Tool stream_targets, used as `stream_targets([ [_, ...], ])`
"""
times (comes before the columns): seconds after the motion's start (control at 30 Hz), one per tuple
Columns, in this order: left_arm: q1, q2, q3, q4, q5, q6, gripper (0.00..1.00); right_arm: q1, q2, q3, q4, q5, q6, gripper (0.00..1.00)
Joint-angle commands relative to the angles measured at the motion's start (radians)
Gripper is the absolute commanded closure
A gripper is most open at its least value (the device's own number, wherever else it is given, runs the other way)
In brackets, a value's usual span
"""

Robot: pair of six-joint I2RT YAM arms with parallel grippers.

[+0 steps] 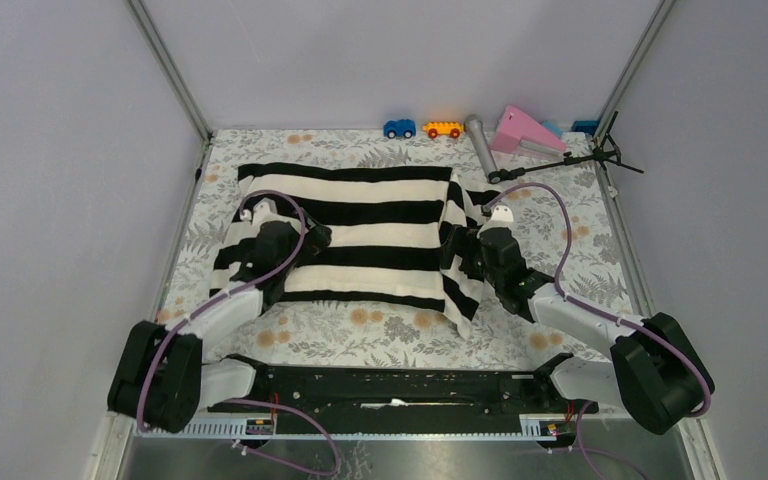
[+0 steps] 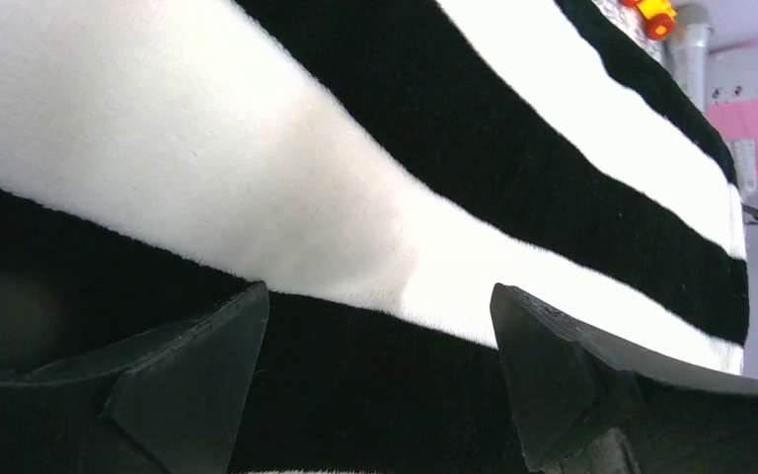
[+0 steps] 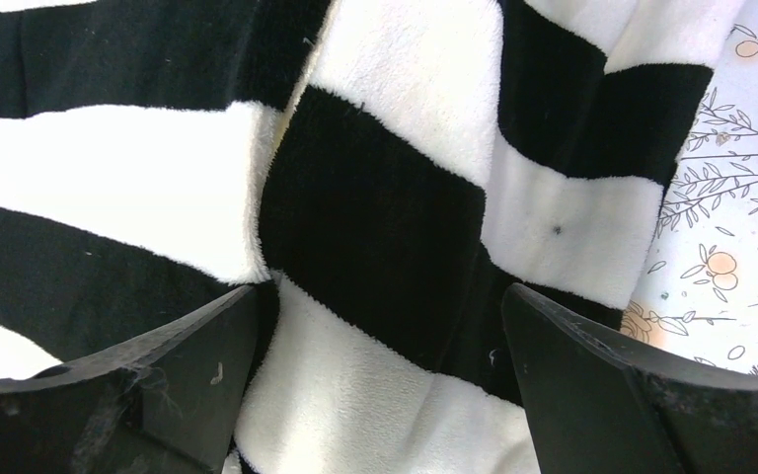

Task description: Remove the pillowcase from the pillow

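Note:
The black and white striped pillowcase [image 1: 370,235] lies across the middle of the floral table cloth and covers the pillow, which is hidden inside it. My left gripper [image 1: 312,240] is open and sits on the left part of the pillowcase; its wrist view shows stripes [image 2: 375,197] close under the spread jaws. My right gripper [image 1: 457,255] is open at the pillowcase's right end, where loose folded fabric [image 3: 395,217] hangs off toward the cloth. Its jaws straddle that fold without closing on it.
A blue toy car [image 1: 399,128], an orange toy car [image 1: 443,129], a grey cylinder [image 1: 480,143], a pink wedge [image 1: 525,130] and a small black tripod [image 1: 585,157] lie along the back edge. Grey walls enclose the table on three sides.

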Motion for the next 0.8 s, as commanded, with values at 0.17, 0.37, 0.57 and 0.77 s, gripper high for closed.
stream_targets([
  [0.17,-0.265,-0.091,-0.022,0.195,0.105,0.299,0.11,0.002,-0.045,-0.039,0.083,0.014,0.006,0.06],
  [0.37,-0.463,0.029,0.093,0.184,0.092,0.391,0.11,0.002,-0.083,-0.073,0.062,0.040,0.012,0.11],
  [0.57,-0.516,0.158,0.302,0.037,0.083,0.394,0.12,0.001,-0.135,-0.107,0.080,0.097,0.032,0.25],
  [0.77,-0.516,0.334,0.440,-0.007,0.125,0.338,0.12,0.002,-0.060,-0.089,0.104,0.010,0.030,0.21],
])
